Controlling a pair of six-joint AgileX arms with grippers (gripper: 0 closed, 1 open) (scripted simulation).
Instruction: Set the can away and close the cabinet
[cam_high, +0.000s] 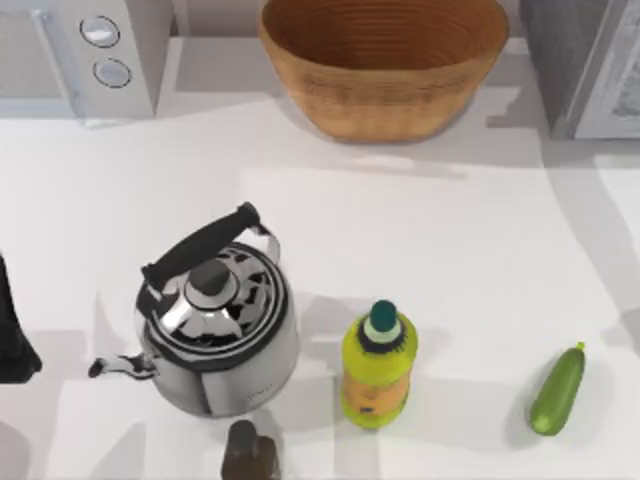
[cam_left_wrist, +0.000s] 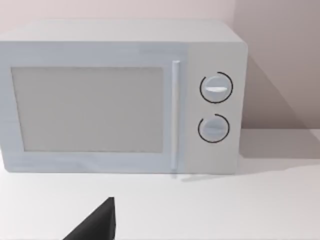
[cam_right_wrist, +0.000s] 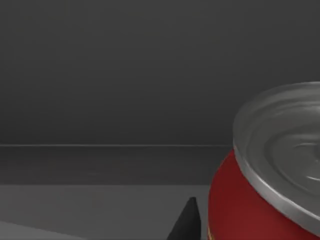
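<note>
The can (cam_right_wrist: 265, 185) has a glossy red wall and a ridged silver top, and it stands upright, long axis vertical, against a dark grey enclosed space in the right wrist view. It sits just beside a dark fingertip (cam_right_wrist: 186, 222) of the right end effector, though I cannot tell whether that end effector is clamped on it or apart. The left end effector faces the white microwave (cam_left_wrist: 120, 97) across the desk (cam_left_wrist: 210, 210), its spread also impossible to tell.
</note>
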